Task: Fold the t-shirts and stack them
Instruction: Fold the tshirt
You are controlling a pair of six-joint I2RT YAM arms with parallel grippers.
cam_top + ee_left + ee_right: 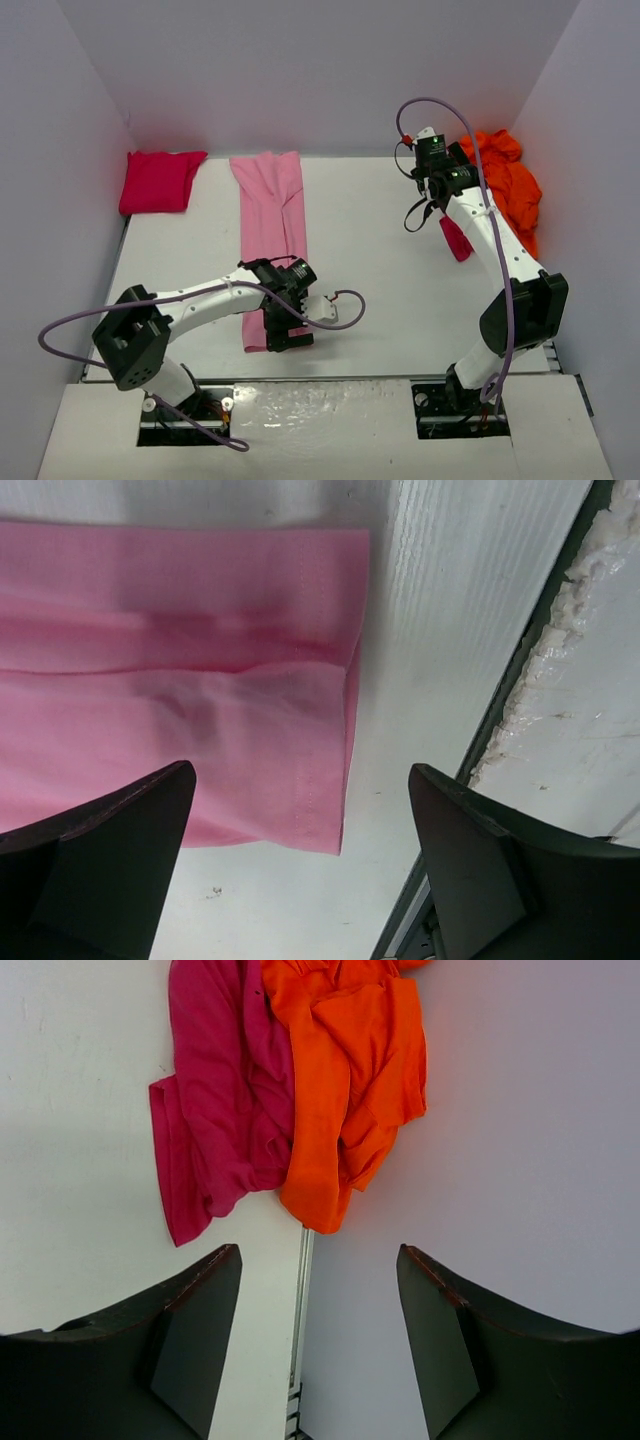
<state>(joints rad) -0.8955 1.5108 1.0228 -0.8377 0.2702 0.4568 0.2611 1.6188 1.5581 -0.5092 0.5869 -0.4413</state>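
The left gripper (300, 870) is spread wide with nothing between its jaws. It hangs over the near end of the pink shirt (270, 215), and the shirt's hem lies just ahead of the left finger (110, 865). The pink shirt is folded lengthwise into a long strip. It runs from the back of the table (380, 260) toward the near edge, left of centre.

The right gripper (318, 1345) has its jaws parted and grips nothing. It is raised above the far right of the table, looking down on a loose heap of two shirts. The crimson one (215, 1110) and the orange one (350, 1080) touch and partly overlap against the right wall.

A red shirt (158, 182), folded into a neat block, lies in the far left corner, just beside the pink strip's far end.

There are four shirts in all: one folded, one in a strip and two crumpled.
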